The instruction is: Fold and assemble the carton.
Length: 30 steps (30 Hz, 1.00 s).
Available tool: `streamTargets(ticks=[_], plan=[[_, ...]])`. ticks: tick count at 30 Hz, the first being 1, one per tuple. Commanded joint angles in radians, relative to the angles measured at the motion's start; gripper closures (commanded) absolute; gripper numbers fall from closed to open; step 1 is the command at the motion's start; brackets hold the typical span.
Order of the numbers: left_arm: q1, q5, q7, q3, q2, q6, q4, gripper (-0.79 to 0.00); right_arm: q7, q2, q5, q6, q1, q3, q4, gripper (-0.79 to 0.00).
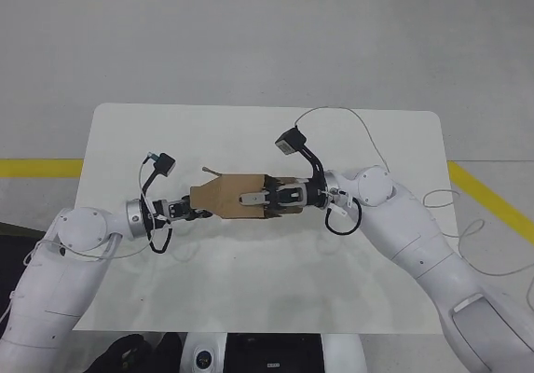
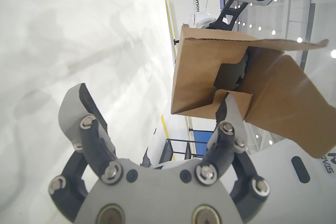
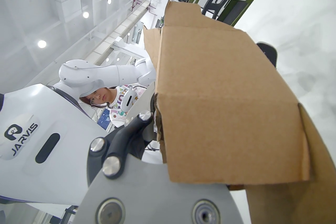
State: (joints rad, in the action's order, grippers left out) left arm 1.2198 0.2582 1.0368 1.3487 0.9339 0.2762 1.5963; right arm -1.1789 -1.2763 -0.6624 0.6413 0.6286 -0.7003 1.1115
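- The carton lies lengthwise between the two arms over the middle of the tabletop. It is held well above the surface.
- The right tool appears clamped on the carton's end nearest it, with one finger along the top panel. The cardboard hides most of the grip in its own wrist view.
- The left tool has its fingers spread wide at the carton's open end. One finger touches the small flap, and the other is well apart from the cardboard.
- At that open end the large flap juts outward, unfolded, and the inside shows through the gap.
- Likely step: pressing the small flap inward before the large one closes over it.
- Risk: the finger meets the flap near its edge, so a push could slide off it or bend a corner instead of the crease.
- Risk: a push along the carton's length loads the right tool's hold, so the carton could pivot or slip.
- Risk: the large flap may swing in first and block the small one, leaving the end closed in the wrong order.
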Motion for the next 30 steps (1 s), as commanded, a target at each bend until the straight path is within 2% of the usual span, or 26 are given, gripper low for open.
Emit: streamTargets(ticks=[1, 18, 24, 30], plan=[[0.001, 0.004, 0.002, -0.003, 0.0, 0.002, 0.002, -0.785, -0.001, 0.0, 0.003, -0.001, -0.001, 0.002, 0.0, 0.0], [0.008, 0.003, 0.009, -0.008, -0.001, 0.004, 0.019, -0.785, 0.006, -0.006, 0.003, 0.006, -0.011, 0.014, -0.021, 0.0], [0.004, -0.009, -0.027, 0.031, -0.006, 0.01, -0.002, -0.785, 0.005, -0.005, 0.001, 0.005, -0.015, 0.012, -0.038, 0.0], [0.012, -0.016, -0.046, 0.076, -0.012, 0.013, -0.036, -0.785, -0.042, 0.012, 0.001, -0.042, 0.001, 0.002, -0.045, 0.0]])
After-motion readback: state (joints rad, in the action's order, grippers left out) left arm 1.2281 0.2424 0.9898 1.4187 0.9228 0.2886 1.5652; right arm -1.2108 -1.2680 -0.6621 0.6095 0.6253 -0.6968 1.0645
